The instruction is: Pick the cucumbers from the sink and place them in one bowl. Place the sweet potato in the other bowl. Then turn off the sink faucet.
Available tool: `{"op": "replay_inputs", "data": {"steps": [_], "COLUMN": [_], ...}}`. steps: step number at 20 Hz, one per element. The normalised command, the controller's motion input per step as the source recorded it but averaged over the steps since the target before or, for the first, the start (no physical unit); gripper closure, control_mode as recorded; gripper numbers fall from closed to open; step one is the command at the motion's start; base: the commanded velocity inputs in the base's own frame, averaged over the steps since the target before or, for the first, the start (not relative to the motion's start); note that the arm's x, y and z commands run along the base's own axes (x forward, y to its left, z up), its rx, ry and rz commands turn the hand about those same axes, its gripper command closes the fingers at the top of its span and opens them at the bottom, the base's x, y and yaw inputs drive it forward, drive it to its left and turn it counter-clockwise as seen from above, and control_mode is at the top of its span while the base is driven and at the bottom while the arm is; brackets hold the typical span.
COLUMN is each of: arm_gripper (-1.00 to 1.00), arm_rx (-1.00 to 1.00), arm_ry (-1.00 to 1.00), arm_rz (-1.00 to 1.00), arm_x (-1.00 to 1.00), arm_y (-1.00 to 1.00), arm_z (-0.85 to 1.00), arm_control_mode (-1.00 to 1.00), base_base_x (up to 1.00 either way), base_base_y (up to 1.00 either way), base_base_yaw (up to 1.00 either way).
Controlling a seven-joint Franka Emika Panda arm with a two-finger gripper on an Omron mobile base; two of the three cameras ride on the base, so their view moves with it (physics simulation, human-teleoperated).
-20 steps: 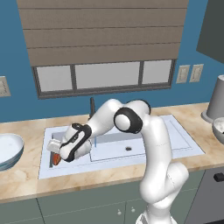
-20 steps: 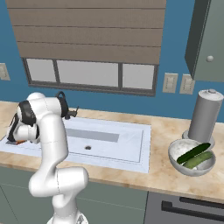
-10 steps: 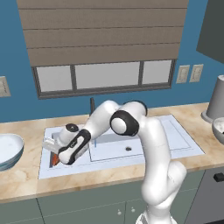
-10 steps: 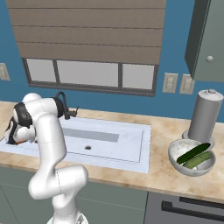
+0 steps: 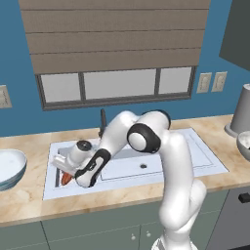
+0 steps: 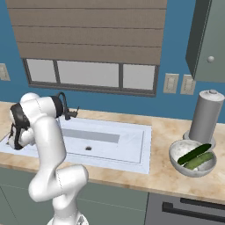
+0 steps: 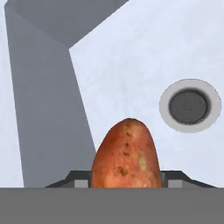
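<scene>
At far left on our desk (image 5: 29, 197) sits the white bowl (image 5: 10, 167); in the sink (image 5: 161, 161) small basin, our hand (image 5: 65, 177) is clamped on the sweet potato (image 7: 126, 155); at right, both cucumbers (image 6: 194, 157) lie in the grey bowl (image 6: 176, 160).

A blue wall (image 5: 19, 58) carries a window (image 5: 119, 84) under a brown slatted blind (image 5: 117, 34). A beige speckled countertop (image 6: 171, 176) tops grey-green cabinets (image 5: 97, 234); outlets (image 6: 178, 83) sit beside an upper cabinet (image 6: 206, 39).
</scene>
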Motion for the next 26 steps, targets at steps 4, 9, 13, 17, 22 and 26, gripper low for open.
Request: {"op": "replay_inputs", "data": {"steps": [4, 9, 13, 17, 22, 26], "arm_gripper": [1.00, 1.00, 1.00, 1.00, 1.00, 1.00], "arm_rx": [0.02, 0.02, 0.00, 0.00, 0.00, 0.00], "arm_ry": [-0.09, -0.13, -0.11, -0.10, -0.12, -0.05], "arm_rz": [-0.05, -0.07, -0.11, -0.10, -0.06, -0.02], "arm_x": [-0.16, 0.12, 0.04, 0.00, -0.21, -0.22], "arm_y": [-0.35, -0.02, 0.04, 0.00, 0.00, -0.04], "arm_z": [0.55, 0.96, 1.00, 1.00, 1.00, 1.00], "arm_control_mode": [-1.00, -1.00, -1.00, -1.00, -1.00, -1.00], "base_base_x": [0.00, 0.00, 0.00, 0.00, 0.00, 0.00], "base_base_y": [0.00, 0.00, 0.00, 0.00, 0.00, 0.00], "base_base_yaw": [0.00, 0.00, 0.00, 0.00, 0.00, 0.00]}}
